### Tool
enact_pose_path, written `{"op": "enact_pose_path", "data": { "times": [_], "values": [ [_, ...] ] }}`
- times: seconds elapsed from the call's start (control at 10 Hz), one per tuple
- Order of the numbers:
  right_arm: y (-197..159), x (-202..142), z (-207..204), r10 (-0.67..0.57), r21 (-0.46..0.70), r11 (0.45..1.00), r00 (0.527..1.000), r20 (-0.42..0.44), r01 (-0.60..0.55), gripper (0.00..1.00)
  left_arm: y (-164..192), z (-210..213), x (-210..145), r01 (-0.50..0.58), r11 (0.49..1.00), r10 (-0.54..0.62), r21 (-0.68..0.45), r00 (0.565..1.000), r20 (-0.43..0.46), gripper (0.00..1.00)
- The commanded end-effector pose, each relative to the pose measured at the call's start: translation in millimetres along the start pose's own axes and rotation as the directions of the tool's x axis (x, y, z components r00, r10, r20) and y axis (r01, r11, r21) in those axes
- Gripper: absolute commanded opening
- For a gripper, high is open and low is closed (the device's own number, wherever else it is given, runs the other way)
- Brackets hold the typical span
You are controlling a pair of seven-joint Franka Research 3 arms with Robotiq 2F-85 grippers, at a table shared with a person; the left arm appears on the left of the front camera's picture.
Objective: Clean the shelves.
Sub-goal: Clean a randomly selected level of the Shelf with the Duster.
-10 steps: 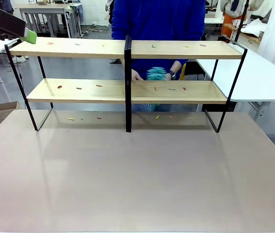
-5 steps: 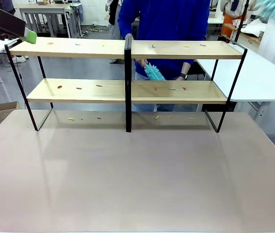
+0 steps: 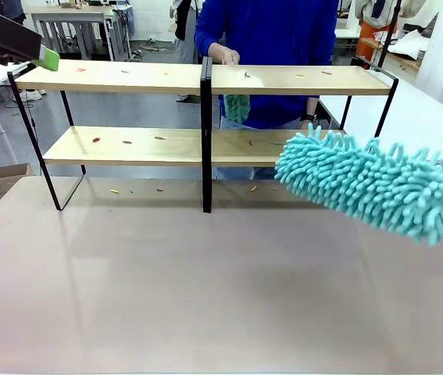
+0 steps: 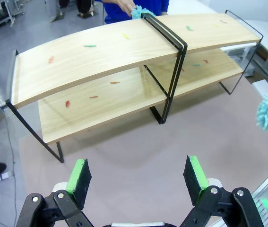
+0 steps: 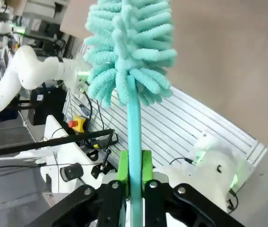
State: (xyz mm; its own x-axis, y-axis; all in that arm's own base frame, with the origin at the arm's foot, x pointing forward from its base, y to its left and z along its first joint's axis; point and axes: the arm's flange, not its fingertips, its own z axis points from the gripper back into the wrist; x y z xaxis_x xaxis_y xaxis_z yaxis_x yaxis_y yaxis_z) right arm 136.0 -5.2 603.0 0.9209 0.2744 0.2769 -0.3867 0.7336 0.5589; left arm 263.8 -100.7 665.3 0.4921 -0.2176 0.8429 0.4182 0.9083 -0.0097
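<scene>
New since a second ago: a teal fluffy duster [image 3: 369,183] has swung in from the right. Half a second back it was a blur in the top right corner; now it hangs low in front of the right end of the shelves [image 3: 127,76], near the lower board, not clearly touching. The right gripper [image 5: 134,175] is clamped on its handle. Looks like the approach to the first wipe, with no sweeping done yet: coloured crumbs [image 3: 126,142] lie on both boards and on the worktop [image 3: 205,297] beneath.

The person's hand [image 3: 225,55] has moved up to the top board by the centre post, with a smaller teal duster [image 3: 237,107] hanging behind it. The left gripper [image 4: 137,172] hasn't moved: it hovers at the upper left, above the end of the shelves, jaws wide and empty.

The shelves stand at the far side of the worktop, which is plain matte pinkish-beige. White tables [image 3: 424,125] stand on both sides, a cardboard box [image 3: 6,176] sits on the floor at left, and there's workshop clutter behind.
</scene>
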Motion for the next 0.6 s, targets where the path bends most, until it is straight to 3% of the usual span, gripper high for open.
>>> {"op": "enact_pose_path", "data": {
  "times": [0.0,0.2,0.3,0.4,0.5],
  "values": [
    [-18.2,51.0,-15.7,-0.036,-0.019,0.999,0.999,0.032,0.036,0.12,0.7,1.2,0.3,0.002,1.0,-0.002,0.006,1.0,0.0,1.0],
    [-57.2,112.2,-47.1,-0.092,0.013,0.996,0.987,0.135,0.091,0.12,0.7,1.2,0.3,0.002,1.0,-0.002,0.006,1.0,0.0,1.0],
    [-63.5,115.8,-40.4,-0.105,0.086,0.992,0.984,0.145,0.093,0.12,0.7,1.2,0.3,0.002,1.0,-0.002,0.006,1.0,0.0,1.0],
    [-63.9,102.2,-19.0,-0.119,0.104,0.989,0.985,0.129,0.105,0.12,0.7,1.2,0.3,0.002,1.0,-0.002,0.006,1.0,0.0,1.0],
    [-58.7,69.6,10.8,-0.146,0.148,0.978,0.989,-0.007,0.146,0.12,0.7,1.2,0.3,0.002,1.0,-0.002,0.006,1.0,0.0,1.0]
  ]
}}
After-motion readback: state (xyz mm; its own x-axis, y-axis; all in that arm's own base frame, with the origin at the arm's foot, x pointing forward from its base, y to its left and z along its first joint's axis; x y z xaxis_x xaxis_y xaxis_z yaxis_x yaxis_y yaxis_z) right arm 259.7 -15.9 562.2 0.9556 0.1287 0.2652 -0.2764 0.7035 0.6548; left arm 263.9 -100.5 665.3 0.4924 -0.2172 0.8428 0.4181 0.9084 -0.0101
